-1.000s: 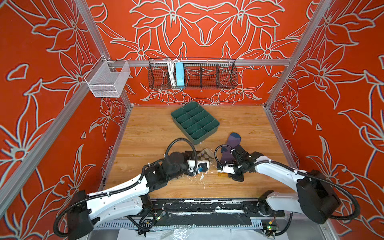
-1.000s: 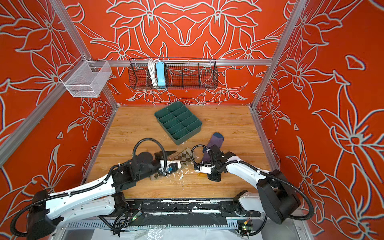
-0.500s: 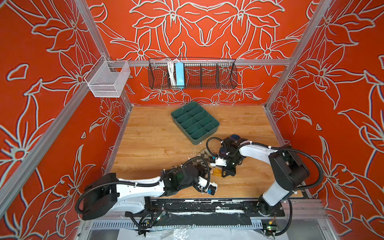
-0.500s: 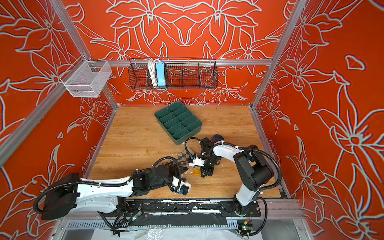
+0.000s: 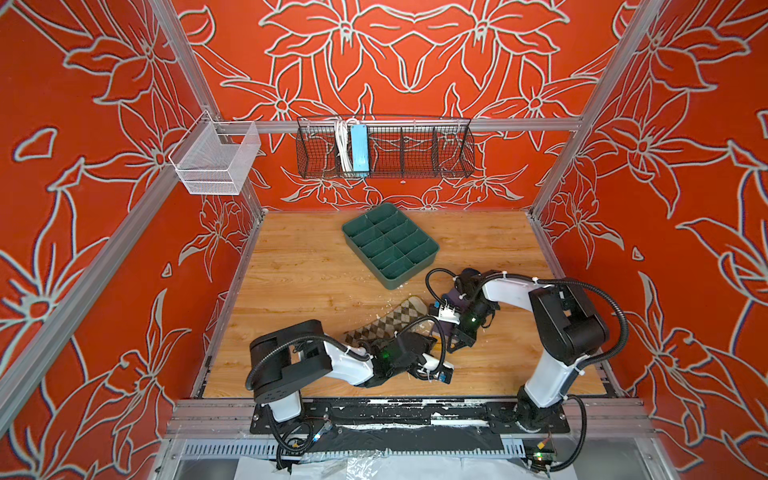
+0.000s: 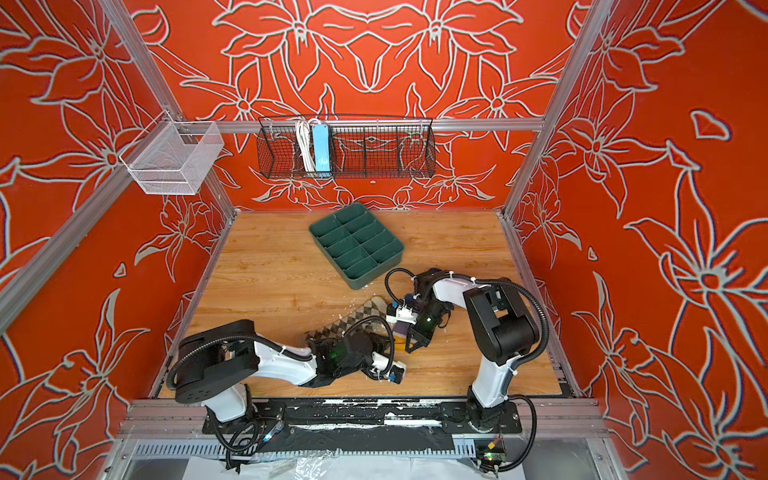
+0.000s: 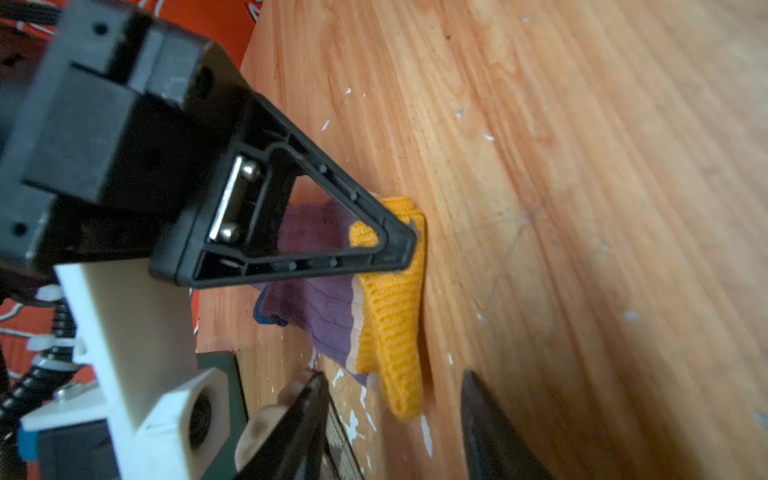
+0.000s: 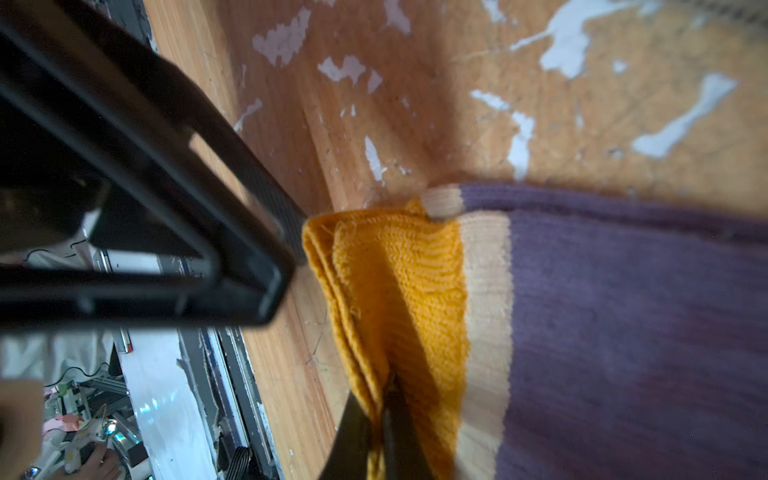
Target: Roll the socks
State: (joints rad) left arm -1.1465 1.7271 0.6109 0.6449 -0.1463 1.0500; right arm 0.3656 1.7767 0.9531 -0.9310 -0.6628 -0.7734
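Note:
The purple sock [image 8: 623, 311] lies flat on the wooden floor, with its yellow-orange cuff [image 7: 390, 299] towards the front edge. My right gripper [image 8: 386, 395] is shut on that cuff and pinches its folded edge. In both top views it [image 5: 453, 347] covers most of that sock. My left gripper [image 7: 395, 415] is open, its jaws apart on either side of the cuff's free end. It sits low near the front edge [image 5: 432, 353]. The beige argyle sock [image 5: 392, 320] lies flat just behind the left wrist, partly under it.
A green divided tray [image 5: 390, 245] stands mid-floor behind the socks. On the back wall hangs a black wire basket [image 5: 386, 145], and a white mesh basket [image 5: 216, 160] hangs at the left corner. White flecks dot the floor [image 8: 561, 37]. The front rail [image 5: 395, 409] runs close in front of the left gripper.
My left gripper left the argyle sock, swung to the front right beside the purple sock's cuff, and its jaws narrowed. The right arm folded back at the elbow, still shut on the cuff.

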